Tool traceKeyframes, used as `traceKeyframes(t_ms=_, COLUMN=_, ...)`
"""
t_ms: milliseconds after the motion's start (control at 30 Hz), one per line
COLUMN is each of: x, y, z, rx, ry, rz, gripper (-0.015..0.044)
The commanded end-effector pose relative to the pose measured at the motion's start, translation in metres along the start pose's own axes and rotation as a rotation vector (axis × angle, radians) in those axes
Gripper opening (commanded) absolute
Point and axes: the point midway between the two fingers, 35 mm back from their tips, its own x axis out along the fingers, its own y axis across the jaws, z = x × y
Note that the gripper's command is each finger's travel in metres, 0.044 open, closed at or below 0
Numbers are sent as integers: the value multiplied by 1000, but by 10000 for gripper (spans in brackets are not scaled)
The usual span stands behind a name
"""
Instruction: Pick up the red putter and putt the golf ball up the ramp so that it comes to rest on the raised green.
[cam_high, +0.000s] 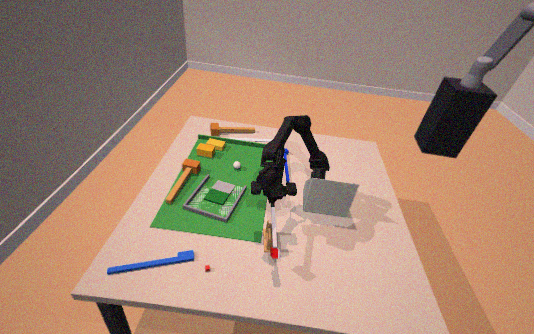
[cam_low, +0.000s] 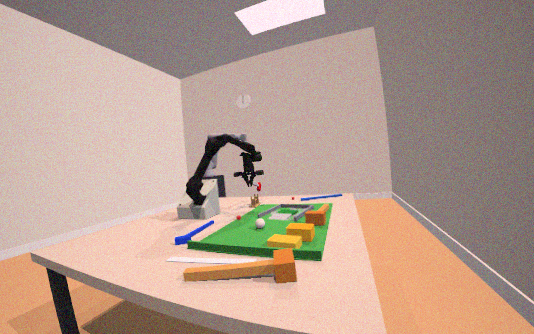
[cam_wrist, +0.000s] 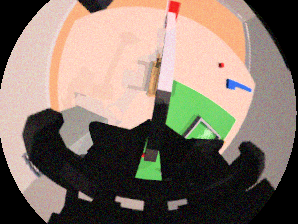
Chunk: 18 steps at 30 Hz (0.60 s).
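My gripper (cam_high: 273, 200) (cam_low: 250, 184) (cam_wrist: 154, 122) is shut on the dark grip of the red putter. The putter's white shaft (cam_high: 273, 225) (cam_wrist: 166, 65) points away from the fingers to its red head (cam_high: 274, 253) (cam_low: 259, 186) (cam_wrist: 173, 9), held above the table and a small wooden rack (cam_high: 267, 237) (cam_low: 255, 202) (cam_wrist: 154, 77). The white golf ball (cam_high: 237, 165) (cam_low: 260, 224) rests on the green mat (cam_high: 235, 231) (cam_low: 225, 242) (cam_wrist: 185, 102). The grey ramp (cam_high: 223, 187) leads up to the raised green (cam_high: 217, 196) inside a grey-walled frame (cam_high: 205, 215) (cam_low: 302, 213).
Orange mallets (cam_high: 176, 187) (cam_low: 230, 272) lie on the mat's left edge and behind it. Yellow blocks (cam_high: 205, 150) (cam_low: 300, 232) sit at the mat's back left. Blue clubs (cam_high: 150, 264) (cam_low: 196, 233) lie front left and near the arm. A red cube (cam_high: 207, 268) (cam_wrist: 221, 65) lies in front.
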Motion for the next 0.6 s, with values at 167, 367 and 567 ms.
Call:
traceKeyframes(t_ms=167, x=-14, y=-5, z=-14, rx=67, ry=-10, rz=-5, gripper=0)
traceKeyframes(t_ms=367, x=-24, y=-16, z=-49, rx=229, ry=-21, rz=-7, gripper=0)
traceKeyframes(t_ms=567, x=-32, y=-24, z=-85, rx=393, ry=-30, rz=-8, gripper=0)
